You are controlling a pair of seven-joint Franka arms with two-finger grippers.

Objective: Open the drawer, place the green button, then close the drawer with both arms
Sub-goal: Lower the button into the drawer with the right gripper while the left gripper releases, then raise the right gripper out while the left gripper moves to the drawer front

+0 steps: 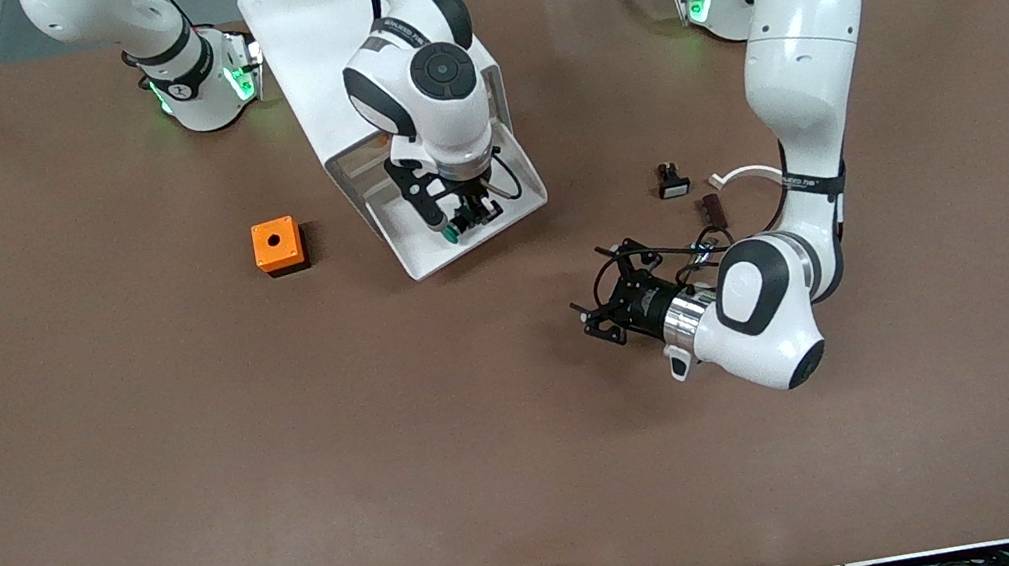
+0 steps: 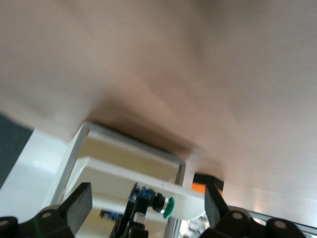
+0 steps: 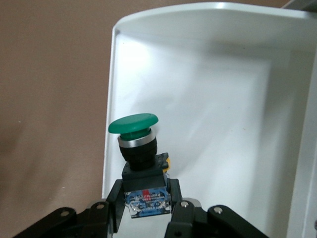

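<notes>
The drawer (image 1: 506, 197) is a white tray pulled out of the white cabinet (image 1: 304, 41). My right gripper (image 1: 469, 216) is over the drawer's front part, shut on the black-and-blue body of the green-capped button (image 1: 452, 231). In the right wrist view the button (image 3: 133, 124) is held above the drawer floor (image 3: 223, 84) by the gripper (image 3: 146, 198). My left gripper (image 1: 599, 317) is open and empty, well above the table and apart from the drawer, nearer the front camera. The left wrist view shows its open fingers (image 2: 74, 208), the drawer (image 2: 114, 173) and the button (image 2: 167, 207) farther off.
An orange box with a hole (image 1: 277, 245) sits beside the drawer toward the right arm's end. A black button with a white cap (image 1: 671, 181), a small brown part (image 1: 712, 207) and a white curved piece (image 1: 745, 174) lie by the left arm.
</notes>
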